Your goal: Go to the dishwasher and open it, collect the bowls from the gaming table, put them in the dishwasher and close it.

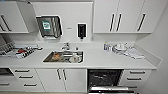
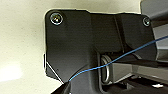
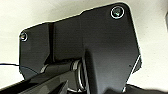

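The dishwasher sits open under the counter, right of the sink, door dropped toward the robot, and nothing tells me which arm is nearer or whether either gripper's fingers are apart.

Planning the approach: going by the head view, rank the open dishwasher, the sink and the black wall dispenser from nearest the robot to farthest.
1. dishwasher: under the countertop, right of centre, door down.
2. sink: set in the countertop, further left.
3. wall dispenser: on the back wall, above the sink.
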You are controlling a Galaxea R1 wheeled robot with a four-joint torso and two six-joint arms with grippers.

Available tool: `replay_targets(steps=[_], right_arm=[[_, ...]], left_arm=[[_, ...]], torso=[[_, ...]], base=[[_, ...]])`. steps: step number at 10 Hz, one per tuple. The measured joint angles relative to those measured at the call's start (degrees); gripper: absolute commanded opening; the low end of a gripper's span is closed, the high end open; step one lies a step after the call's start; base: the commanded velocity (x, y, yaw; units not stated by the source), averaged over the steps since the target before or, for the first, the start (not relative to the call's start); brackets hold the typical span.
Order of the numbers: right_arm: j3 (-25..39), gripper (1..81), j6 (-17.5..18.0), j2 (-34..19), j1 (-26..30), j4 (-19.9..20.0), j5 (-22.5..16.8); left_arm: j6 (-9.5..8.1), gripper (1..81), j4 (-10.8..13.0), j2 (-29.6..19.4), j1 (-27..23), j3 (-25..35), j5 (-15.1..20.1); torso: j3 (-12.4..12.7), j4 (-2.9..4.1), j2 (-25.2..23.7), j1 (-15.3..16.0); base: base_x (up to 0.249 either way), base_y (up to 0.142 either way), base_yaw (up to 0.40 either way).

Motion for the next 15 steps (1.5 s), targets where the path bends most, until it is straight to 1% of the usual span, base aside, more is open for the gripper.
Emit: replay_targets(steps=[5,7,15], right_arm=[[0.29,81.1,-0.17,0.46,-0.61,-0.17,-0.27],[0.24,81.1,-0.17,0.27,0.33,-0.17,0.22],[0.27,81.1,-0.17,0.38,-0.11,-0.2,0.12]], left_arm=[[0.0,81.1,0.0,-0.28,-0.39,0.0,-0.22],[0.0,81.1,0.0,-0.23,0.13,0.0,-0.02],[0.21,81.1,0.05,-0.12,0.0,0.0,-0.44]], torso=[[0.0,0.0,0.0,-0.07],[0.0,0.0,0.05,-0.05],[0.0,0.0,0.05,-0.07]], base=[[0.0,0.0,0.295],[0.0,0.0,0.316],[0.0,0.0,0.318]])
